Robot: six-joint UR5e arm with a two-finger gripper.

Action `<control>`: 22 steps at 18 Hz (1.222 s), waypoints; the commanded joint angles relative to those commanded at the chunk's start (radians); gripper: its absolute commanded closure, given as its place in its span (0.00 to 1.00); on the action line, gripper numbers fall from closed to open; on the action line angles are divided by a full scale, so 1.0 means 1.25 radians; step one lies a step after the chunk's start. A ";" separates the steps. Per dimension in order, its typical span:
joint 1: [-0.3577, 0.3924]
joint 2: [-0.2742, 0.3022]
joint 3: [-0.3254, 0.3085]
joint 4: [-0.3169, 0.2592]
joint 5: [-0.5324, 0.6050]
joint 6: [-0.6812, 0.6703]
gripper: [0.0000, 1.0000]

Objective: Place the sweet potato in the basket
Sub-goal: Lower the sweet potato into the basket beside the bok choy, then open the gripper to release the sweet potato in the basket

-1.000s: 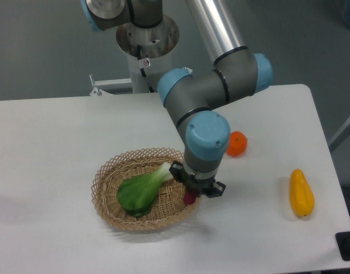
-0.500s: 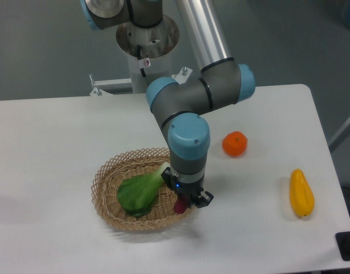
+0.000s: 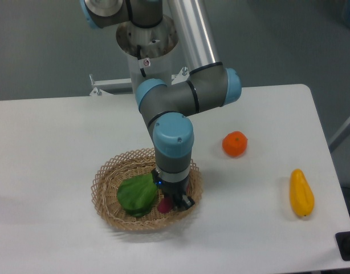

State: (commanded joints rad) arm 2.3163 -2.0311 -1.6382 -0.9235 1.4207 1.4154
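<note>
Leafy green (image 3: 137, 194) filling basket's (image 3: 106, 177) left half, orange (image 3: 234, 144) and yellow fruit (image 3: 301, 193) well apart right

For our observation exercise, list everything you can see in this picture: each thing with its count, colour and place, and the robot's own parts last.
basket: one, tan wicker, on the white table's front centre.
leafy green vegetable: one, green, lying in the basket's left half.
sweet potato: one, magenta, only partly visible under the pincer, over the basket's inside.
orange: one, orange, on the table right of the basket.
yellow fruit: one, yellow, elongated, near the table's right edge.
table: one, white.
arm: one, grey with blue caps, reaching down over the basket.
pincer: one, black, shut on the sweet potato.
</note>
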 joint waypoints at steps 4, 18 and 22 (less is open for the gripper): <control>0.034 0.015 -0.043 0.000 -0.071 0.127 0.92; 0.120 0.020 -0.124 0.045 -0.246 0.341 0.76; 0.123 0.025 -0.128 0.049 -0.302 0.333 0.42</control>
State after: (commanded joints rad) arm 2.4697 -2.0003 -1.7978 -0.8621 1.0434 1.8317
